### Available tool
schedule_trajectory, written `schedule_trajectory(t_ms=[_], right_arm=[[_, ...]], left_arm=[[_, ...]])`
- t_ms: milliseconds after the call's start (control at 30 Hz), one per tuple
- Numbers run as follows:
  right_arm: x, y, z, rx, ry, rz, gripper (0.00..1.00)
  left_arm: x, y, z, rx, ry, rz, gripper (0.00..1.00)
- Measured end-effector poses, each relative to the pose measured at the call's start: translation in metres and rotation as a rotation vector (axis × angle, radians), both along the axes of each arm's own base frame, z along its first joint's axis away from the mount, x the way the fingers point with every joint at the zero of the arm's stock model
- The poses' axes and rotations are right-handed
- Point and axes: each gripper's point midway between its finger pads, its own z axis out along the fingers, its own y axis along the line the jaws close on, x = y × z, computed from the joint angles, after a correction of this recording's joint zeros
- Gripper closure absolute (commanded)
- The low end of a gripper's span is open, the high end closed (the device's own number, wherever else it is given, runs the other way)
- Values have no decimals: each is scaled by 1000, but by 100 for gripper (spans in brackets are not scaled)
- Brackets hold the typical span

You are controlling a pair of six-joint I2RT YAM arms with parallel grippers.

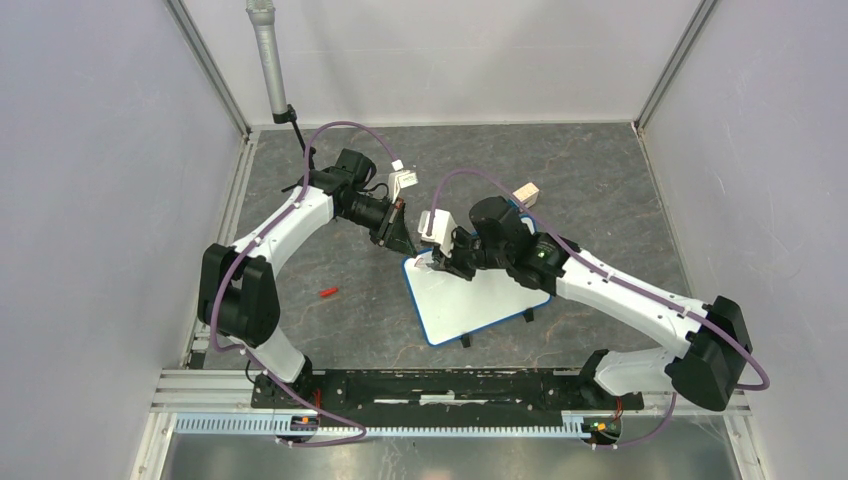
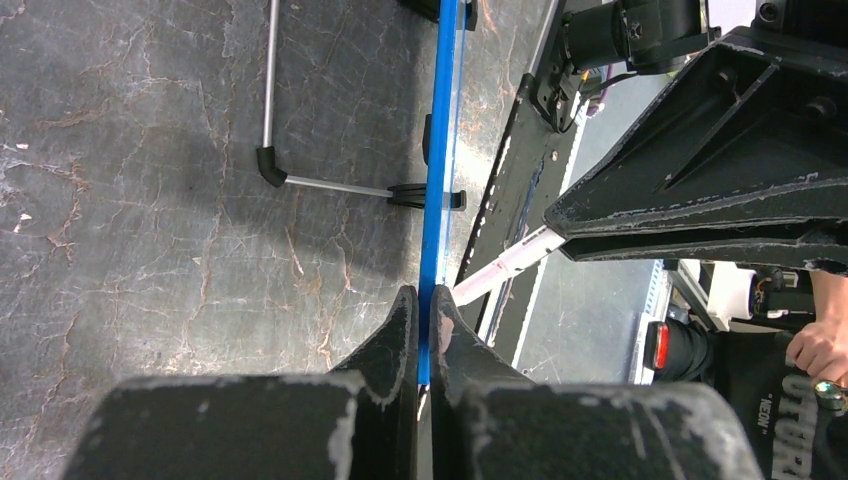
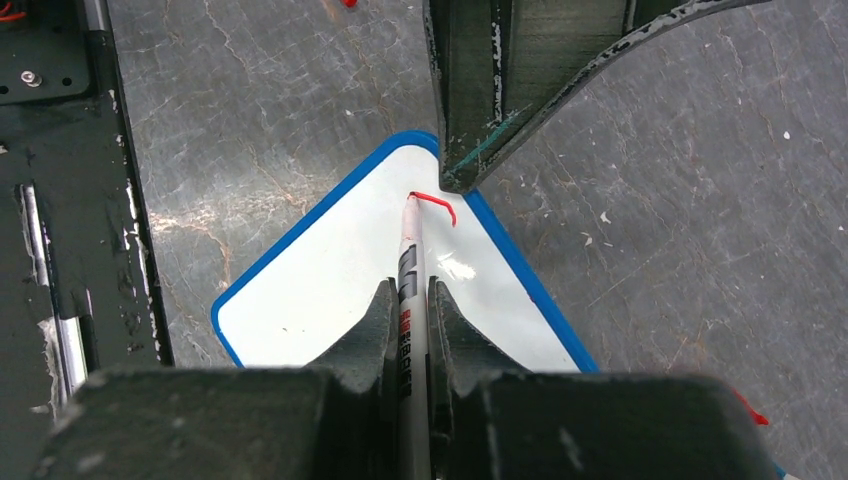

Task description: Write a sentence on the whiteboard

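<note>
Left fingers (image 2: 400, 340) on whiteboard (image 1: 480, 300) rim beside marker (image 3: 412, 290); red cap (image 1: 327, 292) apart.

Overhead from behind, wrist views close along left pincer (image 2: 422, 300) and right pincer (image 3: 410, 290) (whiteboard (image 1: 480, 295) shared)

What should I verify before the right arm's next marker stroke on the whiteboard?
1. Left tool clamped on the whiteboard rim: ok.
2. Marker gripped in the right tool: ok.
3. Marker tip over the white surface, inside the blue rim: ok.
4. Ink flowing: ok, a short red stroke shows at the tip.
5. Room for the sentence: ok, the visible board surface is otherwise blank.
6. Board legs steady on the table: cannot tell.
</note>
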Motion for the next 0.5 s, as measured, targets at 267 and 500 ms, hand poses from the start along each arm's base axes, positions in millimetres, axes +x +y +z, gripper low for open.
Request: schedule_trajectory(t_ms=[267, 500], right_arm=[[-4, -1, -4, -25, -10, 22, 100], [-8, -13, -9, -61, -24, 22, 100]], left_arm=[[0, 0, 0, 0, 0, 0, 97], [0, 0, 0, 0, 0, 0, 98]])
